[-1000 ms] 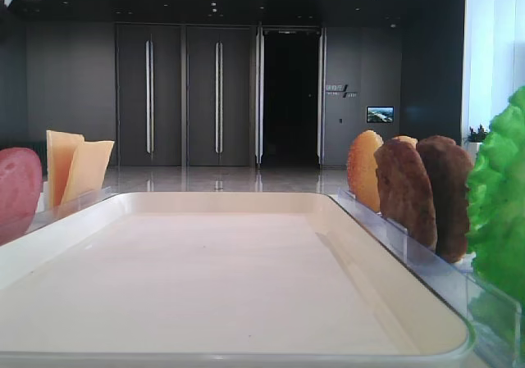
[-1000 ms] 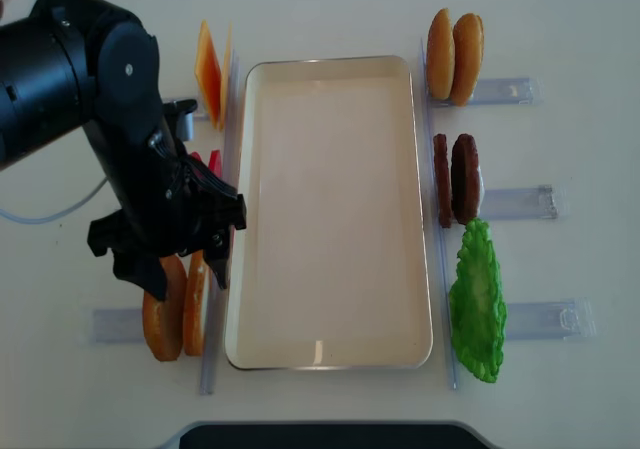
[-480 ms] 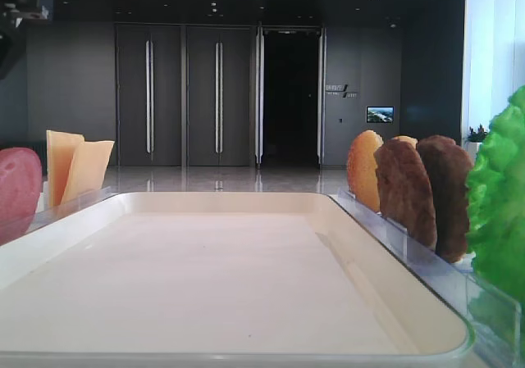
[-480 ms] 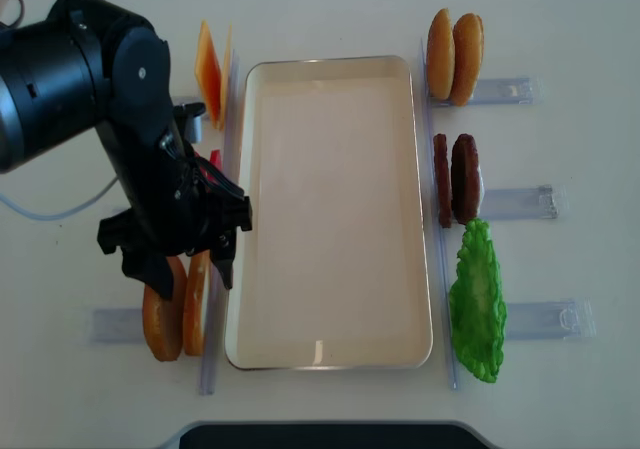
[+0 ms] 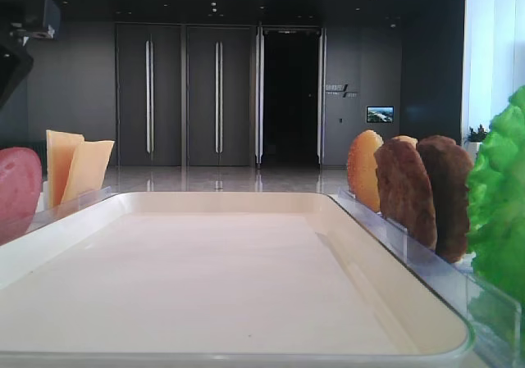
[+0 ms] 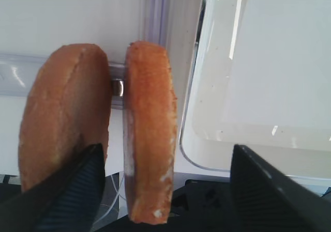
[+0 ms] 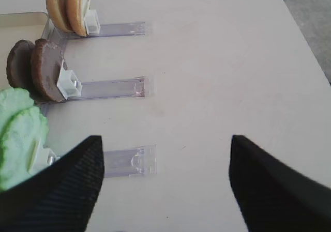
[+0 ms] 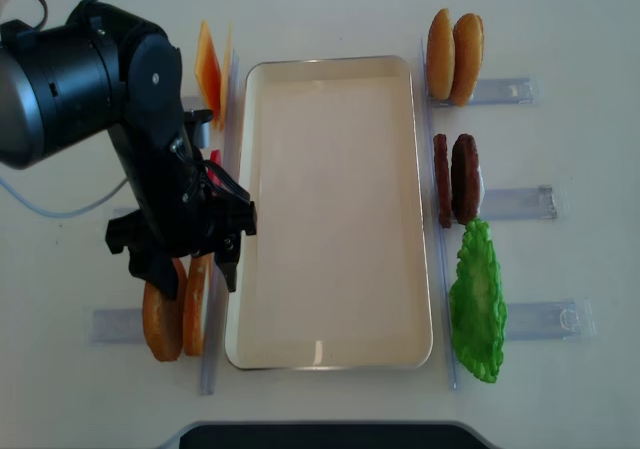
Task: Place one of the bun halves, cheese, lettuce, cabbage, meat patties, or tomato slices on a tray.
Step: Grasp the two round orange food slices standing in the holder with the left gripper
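I see the left end effector (image 8: 195, 269) spread wide over the two bun halves (image 8: 175, 309) standing on edge on the bench (image 8: 560, 19), straddling the half nearest the tray (image 8: 330, 349), not closed on it. Centre, the tray holds nothing; right, the right end effector (image 7: 165, 183) is wide open above bare bench beside the lettuce (image 7: 18, 128).

Only a dark piece of my left arm (image 5: 16, 36) showed, high at the edge, and the pincer itself was out of sight. Below it stood the tomato slice (image 5: 16, 189), upright, with the two cheese slices (image 5: 74, 167) just beyond. The cream tray (image 5: 246, 197) lay bare beside them. Across the tray from my arm stood a bun half (image 5: 363, 170), two meat patties (image 5: 414, 192) and the lettuce (image 5: 500, 212), on edge along a clear holder (image 5: 426, 274).
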